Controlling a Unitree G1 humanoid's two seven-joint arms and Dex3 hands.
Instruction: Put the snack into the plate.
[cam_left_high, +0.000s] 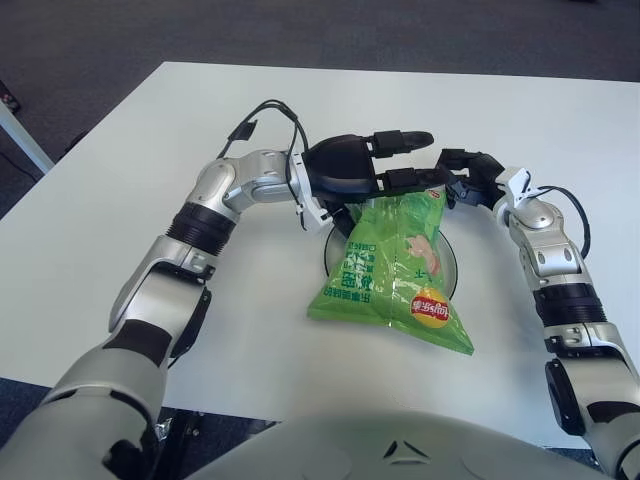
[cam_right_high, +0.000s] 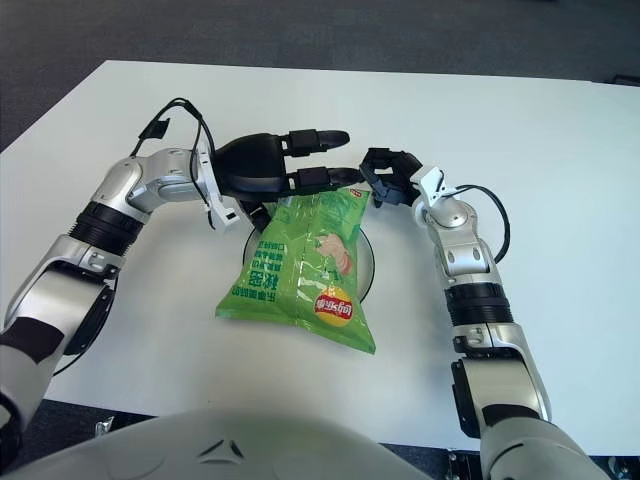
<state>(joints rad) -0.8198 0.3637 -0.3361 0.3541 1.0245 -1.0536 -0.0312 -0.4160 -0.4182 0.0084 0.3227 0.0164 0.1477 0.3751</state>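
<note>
While left hand (cam_left_high: 385, 165) grips snack (cam_left_high: 392, 270), plate (cam_right_high: 366, 262) beneath, right hand (cam_right_high: 388, 178) beside

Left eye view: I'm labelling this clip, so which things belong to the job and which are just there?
Part of the job:
green snack bag, lying across the plate
dark plate
left hand, at the bag's top edge
right hand, close by that edge

Just there:
white table

**Bag over plate, hands behind**

I see the green crinkled snack bag (cam_left_high: 392, 262) lying across the round black-rimmed plate (cam_left_high: 449, 262) on the white table (cam_left_high: 120, 200), my left hand (cam_left_high: 365, 170) at its far edge, right hand (cam_left_high: 472, 183) just right.
</note>
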